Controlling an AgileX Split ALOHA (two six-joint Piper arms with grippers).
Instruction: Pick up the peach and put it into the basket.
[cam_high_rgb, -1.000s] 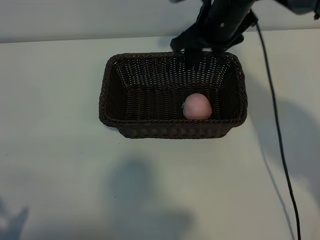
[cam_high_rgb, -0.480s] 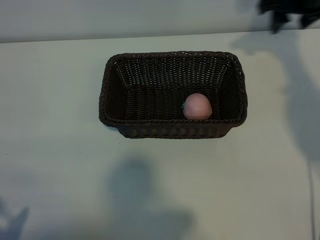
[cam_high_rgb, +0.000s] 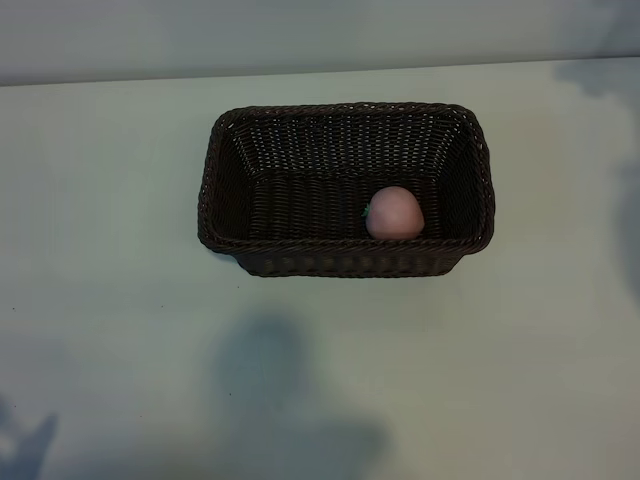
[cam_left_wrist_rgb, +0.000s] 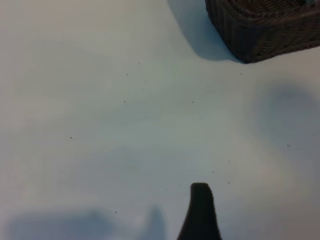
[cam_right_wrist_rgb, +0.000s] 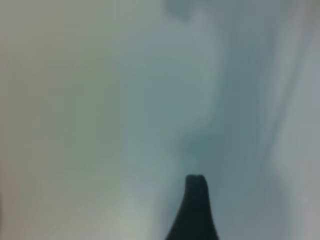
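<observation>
Exterior view: looking steeply down on a pale worktop (cam_high_rgb: 110, 330); neither arm is showing, only soft shadows lying near the edges.
Basket: one dark brown wicker basket (cam_high_rgb: 345, 262) is sitting at the centre of the worktop, long sides running across the view.
Peach: one small pink peach (cam_high_rgb: 394, 213) is lying inside the basket, resting on its floor against the near wall, right of centre, with a tiny green bit on its left side.
Left wrist view: one dark fingertip (cam_left_wrist_rgb: 200, 210) of the left gripper is hanging above bare worktop; a corner of the basket (cam_left_wrist_rgb: 260, 30) is showing well apart from it. Only one finger is showing, yet the jaws are standing spread wide and holding nothing.
Right wrist view: one dark fingertip (cam_right_wrist_rgb: 194, 207) of the right gripper is showing against a streaked blur. Its jaws are likewise spread wide and empty.
Task stage: judging by the peach lying in the basket, the placing looks done, and the right arm is probably clearing off.
Doing it well: keep the jaws spread and stay high and wide of the rim, so nothing is nudging the basket or rolling the peach.
Count: one basket, one peach, two grippers, one fingertip of each in view.
</observation>
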